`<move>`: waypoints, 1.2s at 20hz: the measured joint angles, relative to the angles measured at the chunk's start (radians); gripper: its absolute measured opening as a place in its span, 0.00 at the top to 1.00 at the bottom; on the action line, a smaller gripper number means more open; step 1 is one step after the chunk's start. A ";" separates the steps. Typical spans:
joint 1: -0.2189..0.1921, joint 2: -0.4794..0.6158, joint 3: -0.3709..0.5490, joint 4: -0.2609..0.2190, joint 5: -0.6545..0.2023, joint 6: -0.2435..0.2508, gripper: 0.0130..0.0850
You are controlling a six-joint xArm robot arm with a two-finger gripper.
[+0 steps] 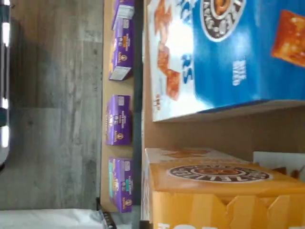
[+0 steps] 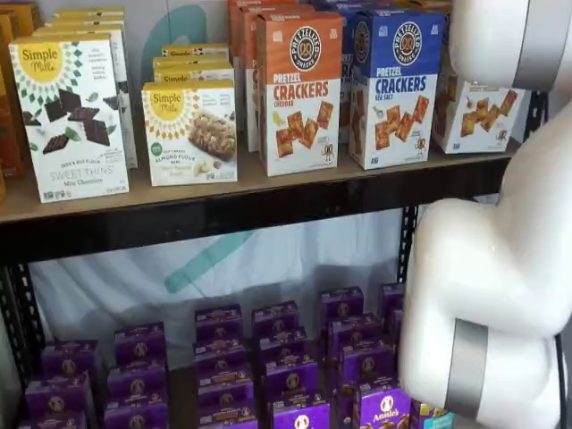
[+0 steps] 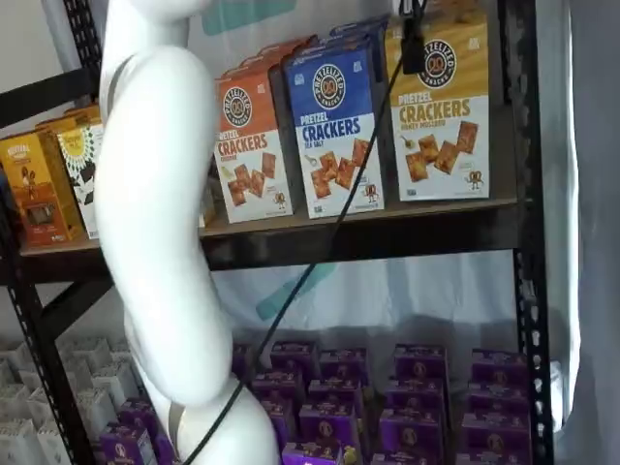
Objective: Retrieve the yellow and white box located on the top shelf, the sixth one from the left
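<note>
1. Arm point(image 3: 155, 194) nearest the cameras, white and bulky, rising in front of the shelves and hiding the right part of the yellow box point(image 2: 474, 112) in a shelf view.
2. Gripper point(image 3: 414, 46) next: only a black finger tip seen in a shelf view, hanging from above with the cable point(image 3: 329, 232) trailing down and to the left. Side-on, so cannot tell whether wide or narrow; nothing seen held.
3. Beyond it, yellow box upright on the top shelf point(image 3: 368, 232), last at the right of the Pretzel row, just right of the blue box point(image 3: 334, 126). Long axis vertical, front face toward the cameras.
4. Key relation: finger tip over the upper left corner of the yellow box, close to the seam with the blue box. Target therefore lies farther in and slightly right of the hand, by this reading.
5. Likely need: small shift right, then a reach in over the yellow top.
6. Farthest and lower: purple boxes point(image 3: 417, 387) on the level below, no part of this job.
</note>
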 joint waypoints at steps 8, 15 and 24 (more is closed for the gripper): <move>-0.054 -0.075 0.038 0.007 0.106 -0.034 0.28; -0.089 -0.178 0.125 -0.021 0.154 -0.076 0.28; -0.037 -0.306 0.265 -0.065 0.184 -0.043 0.28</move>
